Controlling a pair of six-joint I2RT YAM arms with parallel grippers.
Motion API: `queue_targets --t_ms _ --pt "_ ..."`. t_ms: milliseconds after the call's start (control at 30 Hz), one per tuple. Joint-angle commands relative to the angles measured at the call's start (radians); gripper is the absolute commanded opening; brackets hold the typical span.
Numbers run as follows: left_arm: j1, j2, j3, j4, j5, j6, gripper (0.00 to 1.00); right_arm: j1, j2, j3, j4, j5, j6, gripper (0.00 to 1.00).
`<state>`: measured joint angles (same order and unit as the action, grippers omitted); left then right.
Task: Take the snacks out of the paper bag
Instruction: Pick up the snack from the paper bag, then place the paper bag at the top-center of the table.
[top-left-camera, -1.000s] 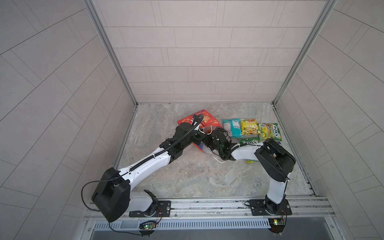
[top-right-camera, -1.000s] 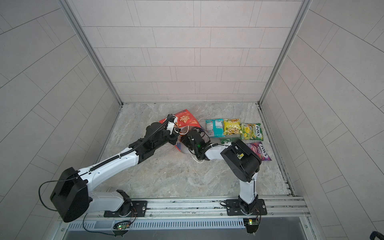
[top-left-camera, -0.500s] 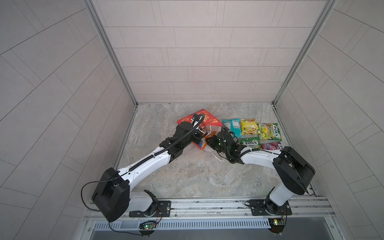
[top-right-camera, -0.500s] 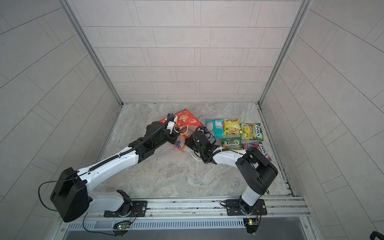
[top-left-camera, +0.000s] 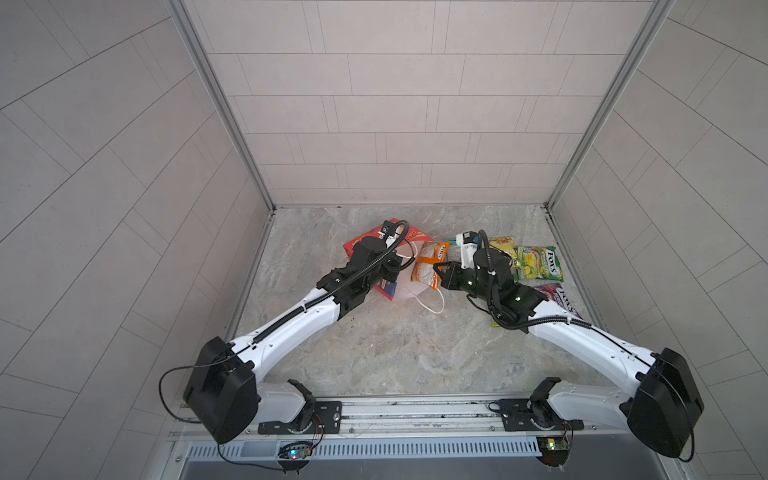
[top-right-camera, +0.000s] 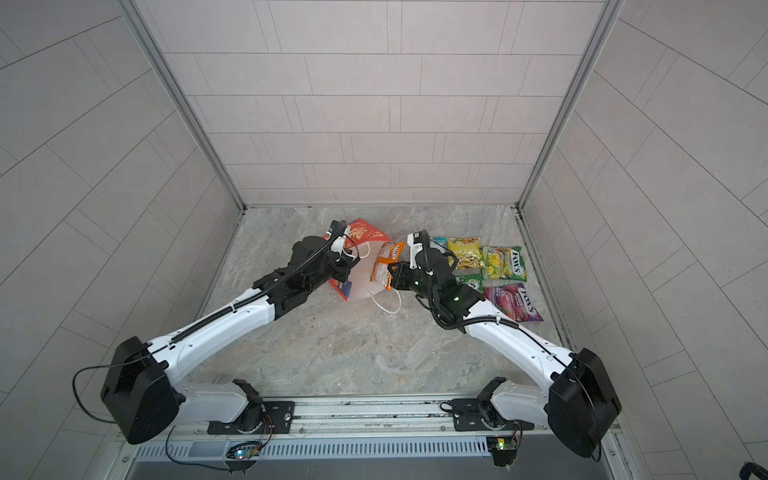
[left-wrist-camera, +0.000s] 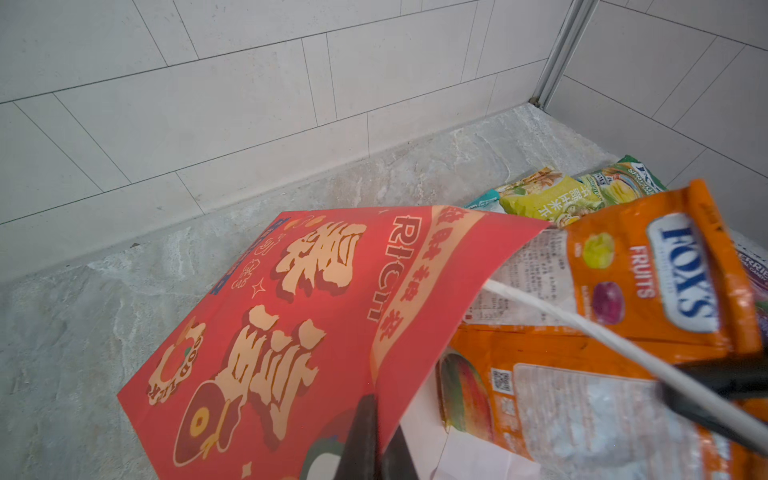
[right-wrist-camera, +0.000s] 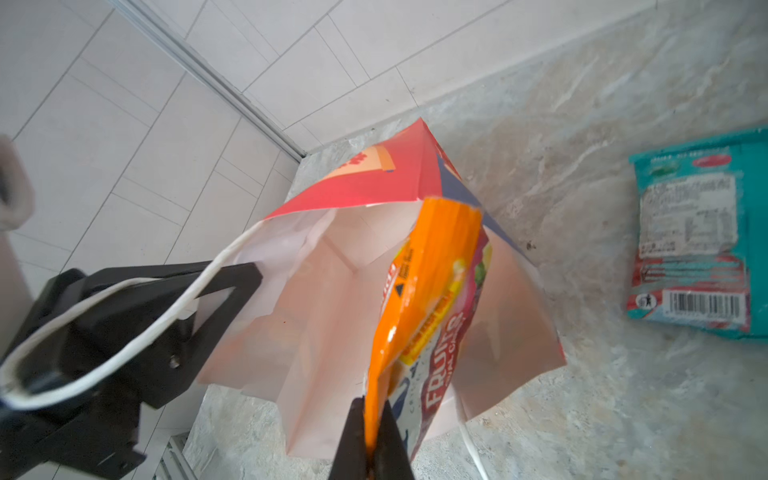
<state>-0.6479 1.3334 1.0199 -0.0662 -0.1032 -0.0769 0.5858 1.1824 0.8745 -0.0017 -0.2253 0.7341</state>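
Grey marbled tabletop (top-left-camera: 407, 353), tiled walls: an orange crinkly plastic packet (right-wrist-camera: 428, 291) lettered "FOX'S FRUITS" hangs at the mouth of the red paper gift bag (left-wrist-camera: 311, 311) marked "RICH", pinched tight in the right gripper (right-wrist-camera: 372, 409). Opposite, the left gripper (left-wrist-camera: 380, 415) is clamped on the bag's red rim. A green-yellow "FOX'S" packet (top-left-camera: 538, 262) and a purple "FOX'S" packet (top-left-camera: 559, 297) lie on the tabletop nearby.

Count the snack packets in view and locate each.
6. The orange packet is in the right end effector at the mouth of the paper bag; the teal packet, yellow packet, green-yellow packet, small green packet and purple packet lie on the table. Others may hide inside.
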Motion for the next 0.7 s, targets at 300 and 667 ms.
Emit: queue_targets --t_ms 300,667 --pt "0.03 0.103 0.308 -0.375 -0.013 -0.088 0.0 -0.199 -0.233 0.178 -0.126 -0.31 -0.112 0.0" --pt "0.21 0.151 0.432 -0.432 0.315 -0.228 0.0 -0.4 -0.28 0.256 -0.158 -0.208 0.026 0.0"
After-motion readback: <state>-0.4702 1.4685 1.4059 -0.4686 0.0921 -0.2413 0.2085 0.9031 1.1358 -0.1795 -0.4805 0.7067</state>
